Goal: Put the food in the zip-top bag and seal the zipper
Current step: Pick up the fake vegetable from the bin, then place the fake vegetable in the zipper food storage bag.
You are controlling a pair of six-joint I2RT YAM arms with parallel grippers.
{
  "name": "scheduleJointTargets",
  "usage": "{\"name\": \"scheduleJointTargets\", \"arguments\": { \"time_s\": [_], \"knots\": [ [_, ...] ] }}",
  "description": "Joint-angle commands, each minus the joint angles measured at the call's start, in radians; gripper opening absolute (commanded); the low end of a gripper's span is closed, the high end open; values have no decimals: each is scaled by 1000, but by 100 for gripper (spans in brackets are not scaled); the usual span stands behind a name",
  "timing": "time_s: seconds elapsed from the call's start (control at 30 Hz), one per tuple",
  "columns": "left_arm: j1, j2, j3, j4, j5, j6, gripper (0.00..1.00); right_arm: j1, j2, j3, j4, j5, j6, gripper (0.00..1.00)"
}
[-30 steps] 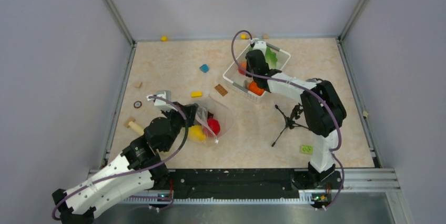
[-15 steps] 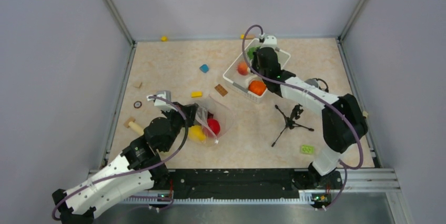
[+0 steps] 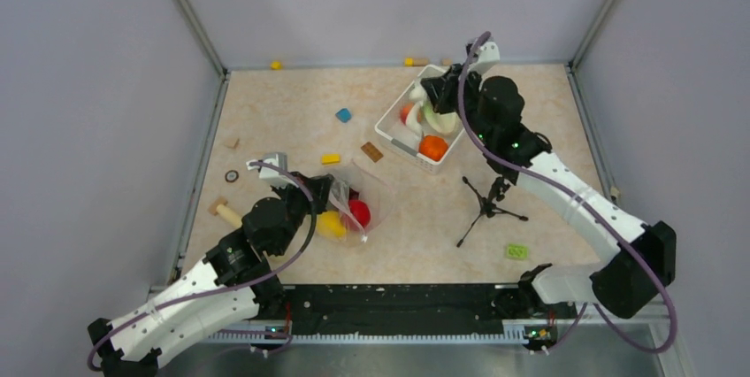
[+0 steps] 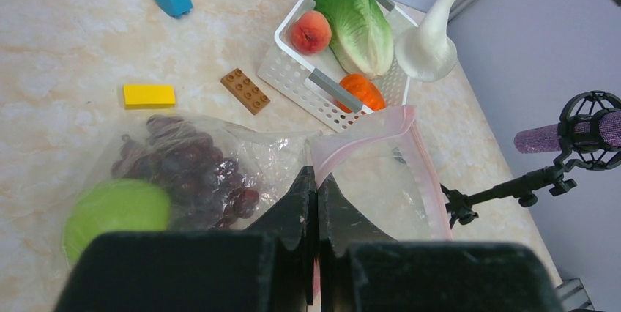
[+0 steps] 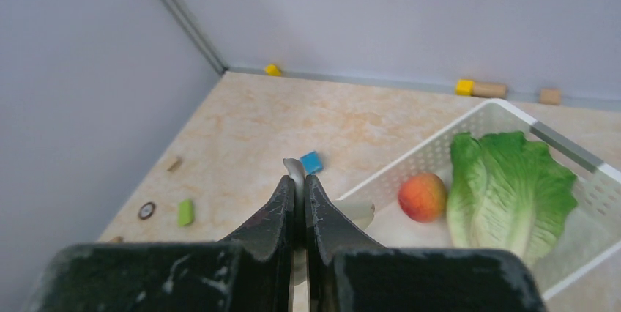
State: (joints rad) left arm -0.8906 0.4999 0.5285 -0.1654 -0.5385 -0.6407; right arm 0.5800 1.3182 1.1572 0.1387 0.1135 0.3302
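Observation:
The clear zip-top bag (image 3: pixel 367 196) lies left of centre, with the yellow lemon (image 3: pixel 332 223) and red apple (image 3: pixel 358 212) inside. The left wrist view shows the grape bunch (image 4: pixel 194 165) and the lime (image 4: pixel 113 213) in it too. My left gripper (image 4: pixel 317 180) is shut on the pink zipper (image 4: pixel 428 173) at the mouth edge. My right gripper (image 3: pixel 433 94) is over the white basket (image 3: pixel 392 134), shut on the thin stem of a pale cream drop-shaped toy piece (image 4: pixel 427 45) that hangs above it. Lettuce (image 4: pixel 359 23), a red-orange fruit (image 4: pixel 310 31) and the orange (image 4: pixel 362 91) bell pepper lie in the basket.
A small black tripod (image 3: pixel 485 204) stands right of the bag. A green brick (image 3: pixel 516 251) lies near the front right. A blue block (image 3: pixel 343 115), yellow block (image 3: pixel 330 158) and brown brick (image 3: pixel 371 151) lie between bag and basket. A wooden peg (image 3: pixel 225 211) is at the left.
My right arm has swung up and back to the right from inside the basket, lifting the pale cream piece; the lettuce is uncovered. My left arm and the bag have not moved.

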Motion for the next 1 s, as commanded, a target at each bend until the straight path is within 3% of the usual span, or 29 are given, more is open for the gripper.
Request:
{"name": "scheduleJointTargets", "arguments": {
  "time_s": [0.0, 0.4, 0.97],
  "knots": [
    [2, -1, -4, 49, 10, -13, 0, 22, -102, 29, 27, -242, 30, 0],
    [2, -30, -2, 33, 7, -19, 0, 185, -162, 7, 62, -593, 83, 0],
    [2, -25, 3, 27, 12, -18, 0, 327, -135, -48, 129, -537, 40, 0]
  ]
}}
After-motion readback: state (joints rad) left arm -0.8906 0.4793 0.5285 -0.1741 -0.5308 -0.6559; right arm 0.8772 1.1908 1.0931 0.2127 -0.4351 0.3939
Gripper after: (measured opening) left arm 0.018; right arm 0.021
